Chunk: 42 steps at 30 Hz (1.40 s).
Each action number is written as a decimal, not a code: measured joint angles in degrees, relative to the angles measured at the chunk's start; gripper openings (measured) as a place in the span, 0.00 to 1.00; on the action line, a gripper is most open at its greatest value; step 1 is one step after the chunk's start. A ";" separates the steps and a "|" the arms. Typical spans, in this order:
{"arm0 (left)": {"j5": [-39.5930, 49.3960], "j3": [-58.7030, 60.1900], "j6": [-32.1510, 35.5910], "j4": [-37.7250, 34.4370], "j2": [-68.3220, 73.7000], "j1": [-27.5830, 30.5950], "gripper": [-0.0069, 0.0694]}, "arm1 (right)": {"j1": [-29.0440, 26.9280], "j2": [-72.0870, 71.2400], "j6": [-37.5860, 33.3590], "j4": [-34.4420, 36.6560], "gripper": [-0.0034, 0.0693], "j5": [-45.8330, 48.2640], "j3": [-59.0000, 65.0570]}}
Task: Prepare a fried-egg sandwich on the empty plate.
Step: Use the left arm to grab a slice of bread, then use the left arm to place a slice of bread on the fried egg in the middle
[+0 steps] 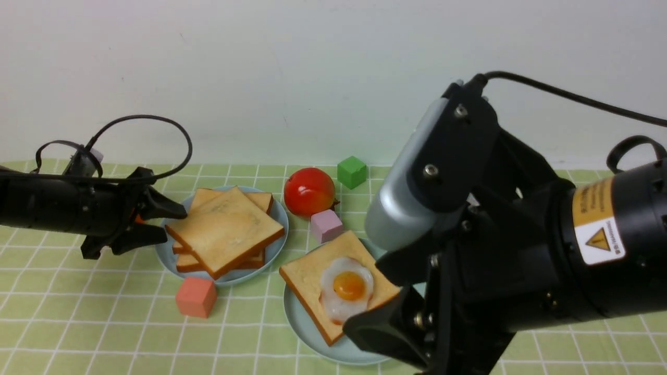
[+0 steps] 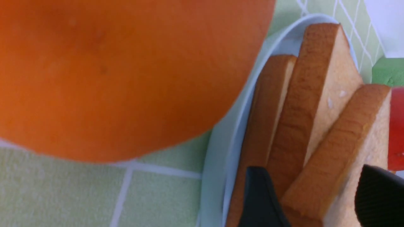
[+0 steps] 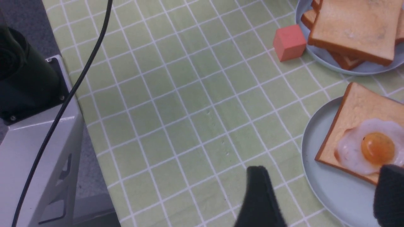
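Egg [image 3: 369,146] lies far below right gripper [image 3: 323,171].

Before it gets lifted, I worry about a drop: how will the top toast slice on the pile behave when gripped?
Probably stiff: the top toast slice juts past the slices beneath without sagging. Likely light: it looks like a foam toy. It lies askew on them, so a sideways push may slide it off.
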 joint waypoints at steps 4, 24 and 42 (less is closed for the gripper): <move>1.01 -0.20 2.23 -0.88 1.42 0.00 0.50 | 0.00 0.00 0.00 0.00 0.32 -0.10 0.00; 12.85 -6.18 1.95 2.31 0.23 0.25 0.17 | 0.00 -1.79 6.00 -0.20 0.03 3.59 0.00; 7.61 3.63 6.29 -6.05 -8.77 -17.17 0.17 | 0.00 -4.73 6.05 -2.20 0.05 4.53 0.00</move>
